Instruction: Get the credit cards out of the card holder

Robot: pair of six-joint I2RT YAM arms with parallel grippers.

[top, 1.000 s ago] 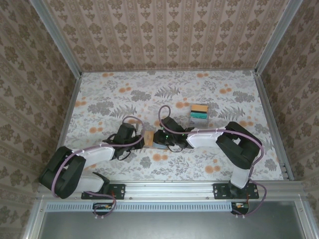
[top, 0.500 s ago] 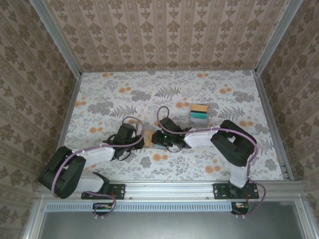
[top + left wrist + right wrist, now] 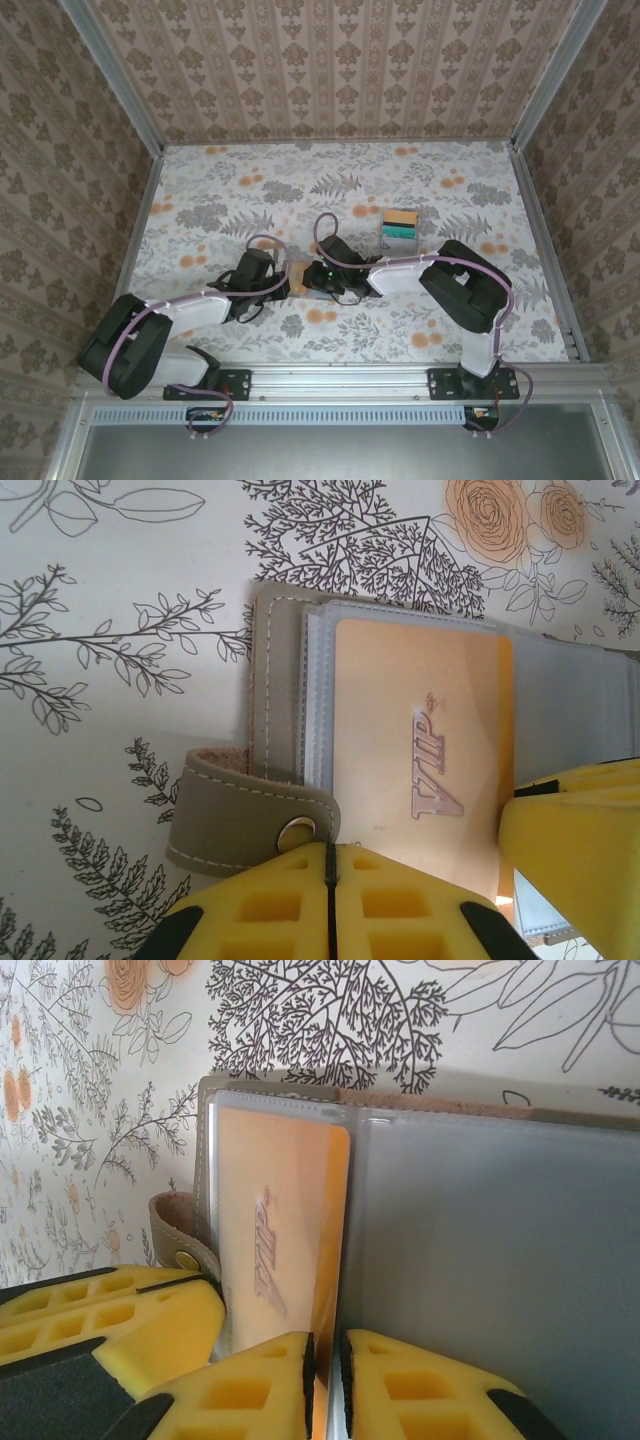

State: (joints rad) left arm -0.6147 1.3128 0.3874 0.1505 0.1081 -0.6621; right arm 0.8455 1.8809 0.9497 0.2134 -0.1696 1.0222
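Note:
The card holder (image 3: pixel 275 680) lies open on the floral table, taupe outside, with its snap strap (image 3: pixel 240 815) curled at the near edge. An orange credit card (image 3: pixel 420 740) marked VIP lies on its left panel among clear sleeves. My left gripper (image 3: pixel 330 852) is shut, its tips at the holder's near edge beside the snap; whether they pinch it is unclear. My right gripper (image 3: pixel 325 1345) is closing on the credit card (image 3: pixel 280 1220), its jaws astride the orange edge at the fold next to the grey right panel (image 3: pixel 490 1260). From above, both grippers meet over the card holder (image 3: pixel 299 272).
A clear box of stacked coloured cards (image 3: pixel 400 228) stands on the table behind and to the right of the right arm. My left gripper's yellow fingers (image 3: pixel 100 1330) sit close beside the right gripper. Patterned walls enclose the table on three sides.
The right arm has shifted slightly left over the holder and its jaws have narrowed onto the card's edge. The left gripper has closed a little and stayed in place.

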